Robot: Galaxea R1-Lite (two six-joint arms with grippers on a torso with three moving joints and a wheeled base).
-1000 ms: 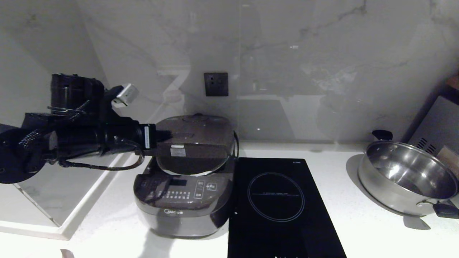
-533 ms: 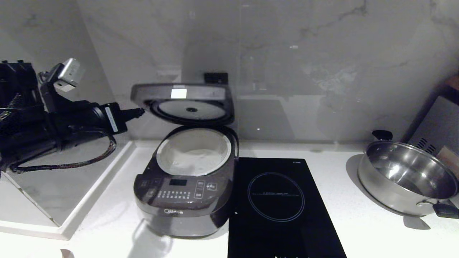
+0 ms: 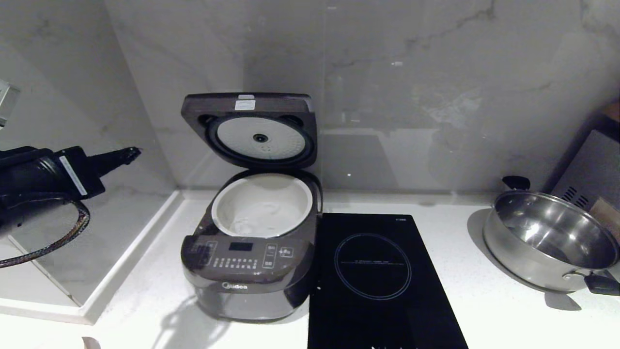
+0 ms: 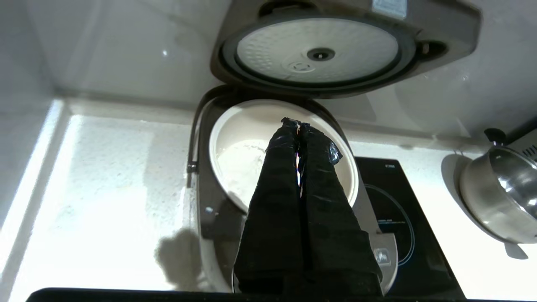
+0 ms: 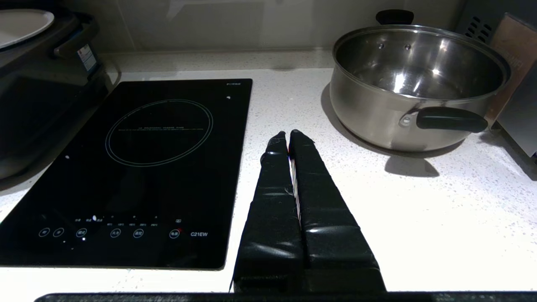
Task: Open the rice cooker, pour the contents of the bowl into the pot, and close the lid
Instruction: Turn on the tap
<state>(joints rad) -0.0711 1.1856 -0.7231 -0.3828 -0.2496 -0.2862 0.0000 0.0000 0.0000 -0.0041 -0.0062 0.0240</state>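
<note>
At the far left, the left gripper (image 3: 130,154) hangs in the air with its fingers pressed together, holding nothing, well apart from the rice cooker (image 3: 249,264). The cooker sits on the white counter (image 3: 460,310), its lid (image 3: 252,128) standing upright and the white pot (image 3: 261,206) exposed. Right of it lies a black hob (image 3: 378,281), then the right gripper (image 5: 288,135), pinched empty, and a steel pan (image 3: 550,240).

The rice cooker (image 3: 249,252) stands near the countertop's (image 3: 450,271) back left corner, its lid (image 3: 252,128) upright against the back wall, leaving the pot (image 3: 262,206) open from above. Bare countertop lies left of the cooker; a steel pan (image 3: 547,240) occupies the right edge.
</note>
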